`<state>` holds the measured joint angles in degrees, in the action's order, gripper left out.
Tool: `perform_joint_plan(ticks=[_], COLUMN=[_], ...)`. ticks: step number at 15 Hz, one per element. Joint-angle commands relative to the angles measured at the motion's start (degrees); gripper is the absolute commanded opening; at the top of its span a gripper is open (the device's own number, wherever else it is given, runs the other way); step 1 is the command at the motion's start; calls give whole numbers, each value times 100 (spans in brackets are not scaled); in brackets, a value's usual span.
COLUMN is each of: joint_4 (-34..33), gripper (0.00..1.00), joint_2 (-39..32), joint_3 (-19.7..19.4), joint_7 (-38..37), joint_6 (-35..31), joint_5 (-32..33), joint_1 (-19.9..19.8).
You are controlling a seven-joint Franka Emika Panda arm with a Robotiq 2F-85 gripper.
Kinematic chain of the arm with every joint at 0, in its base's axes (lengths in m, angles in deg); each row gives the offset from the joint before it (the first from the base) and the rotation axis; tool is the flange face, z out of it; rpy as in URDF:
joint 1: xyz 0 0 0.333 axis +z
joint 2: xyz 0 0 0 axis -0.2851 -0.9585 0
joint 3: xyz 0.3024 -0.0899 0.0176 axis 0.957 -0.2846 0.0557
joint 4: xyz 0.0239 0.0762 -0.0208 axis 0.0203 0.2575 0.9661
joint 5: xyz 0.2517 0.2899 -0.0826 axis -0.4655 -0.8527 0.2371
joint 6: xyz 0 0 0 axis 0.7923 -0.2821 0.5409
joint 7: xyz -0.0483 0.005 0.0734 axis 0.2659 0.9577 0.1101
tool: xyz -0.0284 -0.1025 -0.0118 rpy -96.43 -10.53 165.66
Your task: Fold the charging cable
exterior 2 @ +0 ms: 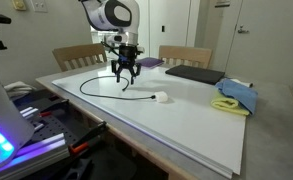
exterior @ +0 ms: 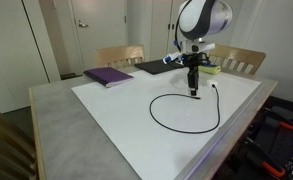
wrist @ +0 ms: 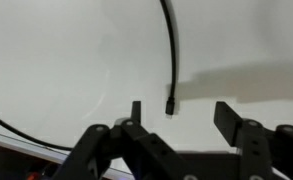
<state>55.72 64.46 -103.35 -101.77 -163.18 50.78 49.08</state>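
Note:
The charging cable (exterior: 151, 108) is a thin black cord lying in a wide loop on the white table top (exterior: 116, 120). Its small white plug (exterior 2: 162, 97) rests on the table in an exterior view. My gripper (exterior: 193, 90) points straight down over the far part of the loop. In the wrist view the gripper (wrist: 180, 108) is open, and the cable's black end (wrist: 170, 104) lies on the table between the two fingers, touching neither. The cord (wrist: 172, 50) runs away from that end, up the picture.
A purple book (exterior: 108, 76) lies at the table's far corner. A flat black pad (exterior 2: 194, 73) sits by the back edge, beside a blue and yellow cloth (exterior 2: 236, 97). Wooden chairs (exterior: 120, 55) stand behind the table.

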Motion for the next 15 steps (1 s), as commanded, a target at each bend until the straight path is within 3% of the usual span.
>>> perform_joint_plan(ticks=[1, 6, 7, 12, 15], joint_4=[32, 18, -19, -18, 111], gripper=[99, 100, 100, 100, 100], joint_2=[491, 700, 578, 601, 627], joint_3=[947, 1710, 1760, 1873, 2002], joint_7=[559, 1607, 1106, 1408, 1902], joint_6=[393, 1061, 839, 958, 400], joint_5=[948, 1747, 1671, 1760, 2216], joint_1=[-1157, -2049, -2074, -2194, -2240])
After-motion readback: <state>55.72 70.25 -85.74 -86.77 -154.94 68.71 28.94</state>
